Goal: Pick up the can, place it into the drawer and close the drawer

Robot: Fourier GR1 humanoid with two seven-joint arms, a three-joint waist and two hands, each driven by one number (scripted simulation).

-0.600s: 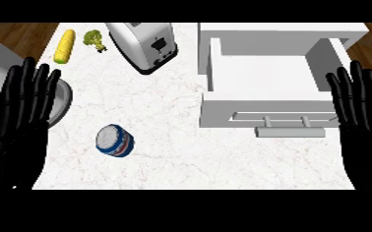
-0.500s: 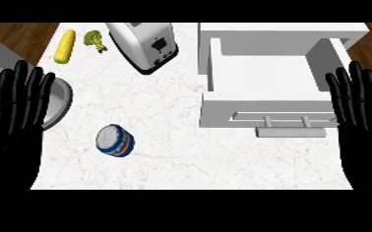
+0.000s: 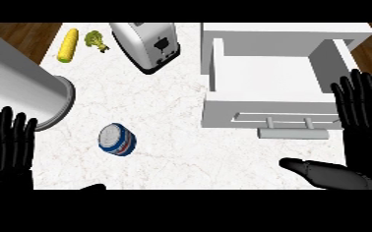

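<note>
The can (image 3: 116, 139), blue and white with a silvery top, stands on the marble counter at the lower left of centre. The white drawer (image 3: 269, 115) is pulled out at the right, with nothing showing inside it and its bar handle (image 3: 291, 123) facing me. My left hand (image 3: 15, 145) is open at the lower left edge, fingers up, well left of the can and apart from it. My right hand (image 3: 355, 105) is open at the right edge beside the drawer's front, and its thumb (image 3: 320, 172) reaches in below the drawer. Neither hand holds anything.
A silver toaster (image 3: 149, 44) stands at the back centre. A corn cob (image 3: 68, 44) and a piece of broccoli (image 3: 96, 40) lie at the back left. A large grey cylindrical object (image 3: 33, 93) juts in from the left edge, above my left hand.
My left hand has dropped toward the view's lower left corner, uncovering the grey cylinder. My right hand has sunk slightly and its thumb now shows. The can and drawer have not moved.
</note>
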